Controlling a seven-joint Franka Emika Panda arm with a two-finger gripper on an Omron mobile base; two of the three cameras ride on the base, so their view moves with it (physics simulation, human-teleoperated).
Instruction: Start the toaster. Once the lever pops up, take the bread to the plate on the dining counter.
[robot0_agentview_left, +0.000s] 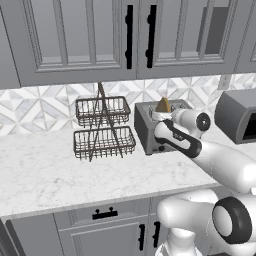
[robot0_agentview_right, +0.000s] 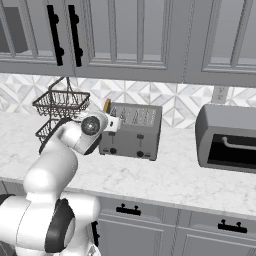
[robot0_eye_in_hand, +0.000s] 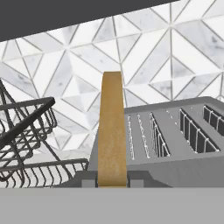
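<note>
A: Standing on edge between the two dark finger tips, the bread (robot0_eye_in_hand: 112, 127) rises tan and narrow at the left end of the toaster (robot0_eye_in_hand: 175, 144), with the tiled wall behind it.

B: And the gripper (robot0_eye_in_hand: 112, 183)?

A: Its fingers (robot0_eye_in_hand: 89, 180) sit right against both faces of the slice, pinching it low down. From the left base camera the slice's tip pokes up just above the white wrist, over the toaster's top.

B: Where does the toaster stand?

A: Toward the back edge of the marble worktop (robot0_agentview_left: 45, 170), between a two-tier wire basket (robot0_agentview_left: 102, 127) and a grey toaster oven (robot0_agentview_right: 227, 137).

B: How should the slice handle?

A: By the look of it, light, stiff and dry, but brittle: likely to crumble under a hard squeeze. Holding it across the flat faces, as here, seems right; the thin crust edge would give less grip. It is already clear of the slot, held above the toaster.
</note>
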